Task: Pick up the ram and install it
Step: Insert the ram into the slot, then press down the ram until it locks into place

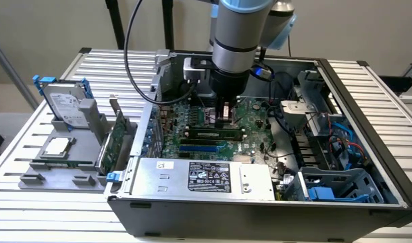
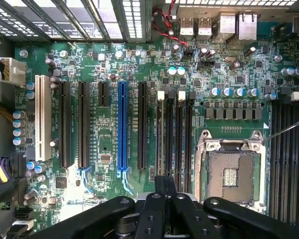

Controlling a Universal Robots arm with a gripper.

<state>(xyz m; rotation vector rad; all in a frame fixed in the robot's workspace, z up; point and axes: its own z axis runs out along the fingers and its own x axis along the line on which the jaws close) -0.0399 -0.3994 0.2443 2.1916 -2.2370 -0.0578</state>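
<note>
The arm stands straight down into the open computer case [image 1: 368, 167], its gripper [image 1: 224, 117] narrow, just above the motherboard [image 2: 149, 64]. The ram [image 1: 213, 134] lies seated in a slot just beside it.

light: even, bright | shadows: soft | focus: slightly soft | glare: mild

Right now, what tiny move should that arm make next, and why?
Probably a short, straight press downward. The tool hangs just above the long thin green ram stick, which lies in line with the slots on the green motherboard. I cannot tell whether it has clicked home, so a gentle push seems sensible.
</note>
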